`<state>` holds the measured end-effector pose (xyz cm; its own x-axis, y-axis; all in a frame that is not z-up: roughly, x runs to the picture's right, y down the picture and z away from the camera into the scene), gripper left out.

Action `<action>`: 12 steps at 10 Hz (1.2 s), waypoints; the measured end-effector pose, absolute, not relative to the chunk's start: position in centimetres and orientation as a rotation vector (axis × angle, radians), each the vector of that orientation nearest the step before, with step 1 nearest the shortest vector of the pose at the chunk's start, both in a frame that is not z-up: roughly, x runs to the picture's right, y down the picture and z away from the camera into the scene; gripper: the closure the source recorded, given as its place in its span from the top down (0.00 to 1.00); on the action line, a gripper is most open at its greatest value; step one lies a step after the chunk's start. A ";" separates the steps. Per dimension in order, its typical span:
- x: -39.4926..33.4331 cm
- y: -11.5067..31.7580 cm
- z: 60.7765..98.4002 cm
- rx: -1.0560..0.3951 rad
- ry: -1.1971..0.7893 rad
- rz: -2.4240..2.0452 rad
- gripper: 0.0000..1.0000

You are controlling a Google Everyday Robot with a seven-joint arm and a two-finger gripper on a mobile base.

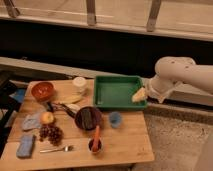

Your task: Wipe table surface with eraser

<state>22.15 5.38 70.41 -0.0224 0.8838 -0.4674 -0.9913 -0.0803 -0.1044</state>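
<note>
The eraser (86, 118) is a small dark block lying in the purple bowl (95, 122) near the middle of the table surface (125, 142), a light tan wooden top. My gripper (139, 95) hangs at the right edge of the green tray (119, 91), at the end of the white arm (172, 75) that reaches in from the right. It holds nothing and stands open, well to the right of the eraser and apart from it.
On the left part of the table lie an orange bowl (42, 91), a white cup (79, 83), an apple (47, 117), grapes (51, 133), a blue-grey cloth (31, 120), a light blue sponge (25, 146) and a fork (56, 149). A small blue cup (115, 119) and a dark cup (95, 145) stand near the bowl.
</note>
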 end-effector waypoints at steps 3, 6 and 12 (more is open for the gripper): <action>18.2 3.5 69.5 -0.491 0.247 1.471 0.80; 11.2 2.0 69.4 -0.530 0.190 1.341 0.80; 4.0 1.8 67.2 -0.587 0.050 1.235 0.80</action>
